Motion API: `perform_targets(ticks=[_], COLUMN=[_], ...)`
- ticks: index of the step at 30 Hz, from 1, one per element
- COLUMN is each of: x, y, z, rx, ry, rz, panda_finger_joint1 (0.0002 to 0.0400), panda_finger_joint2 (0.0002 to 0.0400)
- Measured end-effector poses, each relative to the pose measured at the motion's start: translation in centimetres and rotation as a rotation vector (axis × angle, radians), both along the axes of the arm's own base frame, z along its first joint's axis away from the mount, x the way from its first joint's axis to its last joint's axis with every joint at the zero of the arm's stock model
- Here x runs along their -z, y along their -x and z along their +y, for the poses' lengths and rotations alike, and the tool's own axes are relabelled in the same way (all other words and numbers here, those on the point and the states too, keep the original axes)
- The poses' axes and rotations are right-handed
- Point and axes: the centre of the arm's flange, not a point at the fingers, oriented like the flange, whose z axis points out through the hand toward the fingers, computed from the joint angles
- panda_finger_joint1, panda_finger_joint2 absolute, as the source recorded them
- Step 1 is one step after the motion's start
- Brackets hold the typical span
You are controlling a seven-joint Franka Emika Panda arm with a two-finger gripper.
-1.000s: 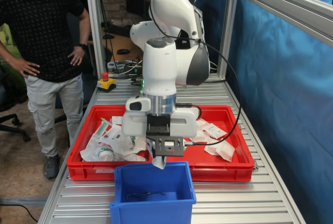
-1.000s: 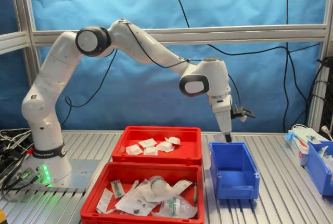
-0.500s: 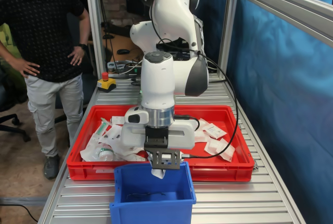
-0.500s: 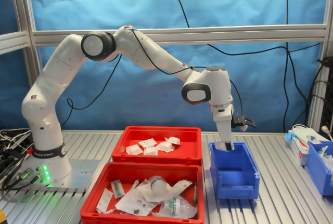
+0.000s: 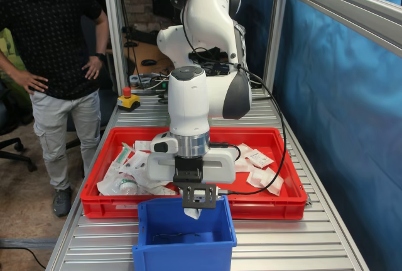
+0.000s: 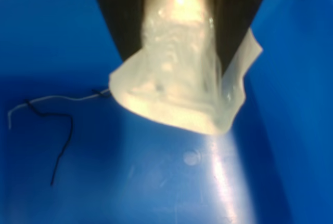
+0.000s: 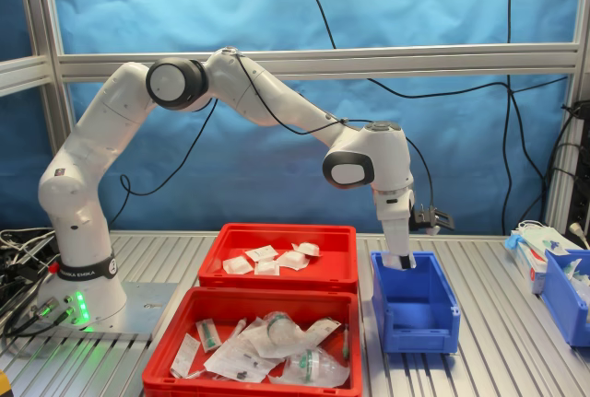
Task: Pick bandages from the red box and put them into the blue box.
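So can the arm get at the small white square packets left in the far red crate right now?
Probably not yet: the gripper is shut on a small white square packet just above the bright blue plastic bin. Nothing covers the packets in the red plastic crate.

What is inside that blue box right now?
Above the blue box is the gripper, clamped on one white bandage packet hanging above the floor. A thin dark thread lies on the bottom. The floor under the packet is visible.
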Motion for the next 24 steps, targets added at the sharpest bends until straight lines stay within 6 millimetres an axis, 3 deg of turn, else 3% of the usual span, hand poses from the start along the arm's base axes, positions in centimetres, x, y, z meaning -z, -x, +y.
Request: perform_targets(ticks=[15,17,18,23,24], x=[-0.03,-0.04,-0.05,-0.09,-0.1], y=[-0.06,-0.07,-0.07,-0.09,-0.1], z=[0.03,0.03,0.03,0.04,0.04], rx=[0.004,0.005,0.005,0.005,0.005], ry=[-0.006,-0.007,-0.007,-0.007,-0.008], rz=[-0.003,-0.003,-0.003,-0.004,-0.004], panda_finger_joint1=[0.0085,0.0096,0.0144,0.0144,0.0194], panda_finger_joint2=[0.0085,0.0096,0.0144,0.0144,0.0194])
